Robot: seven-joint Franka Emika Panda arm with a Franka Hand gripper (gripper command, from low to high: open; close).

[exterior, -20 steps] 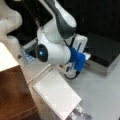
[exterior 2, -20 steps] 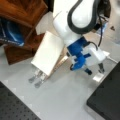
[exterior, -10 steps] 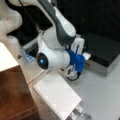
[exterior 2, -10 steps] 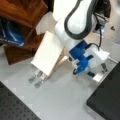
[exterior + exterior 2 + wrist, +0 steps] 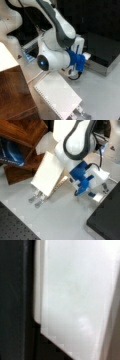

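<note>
Both front views show the pincer (image 5: 98, 195) low beside a black box (image 5: 107, 220); its closure is unclear.

Colours and surface patterns of the arm, bench and nearby items

The arm (image 5: 53, 50) is glossy white with dark grey joint bands and a round black cap bearing a glowing blue dot; its wrist mount (image 5: 81, 176) is bright blue, carrying a white block. The claw (image 5: 98, 195) shows pale silver-grey metal. The bench (image 5: 62, 217) is light grey, with a black panel of fine dot perforations (image 5: 11, 228) at a front view's bottom left. The slanted board (image 5: 48, 173) is plain cream-white; its clips (image 5: 36, 197) are silver. The wooden cabinet (image 5: 23, 132) is reddish brown with visible grain. The box (image 5: 107, 217) is matte black. The book (image 5: 10, 153) is dark blue. The wrist view shows only a white surface beside a black area.
</note>
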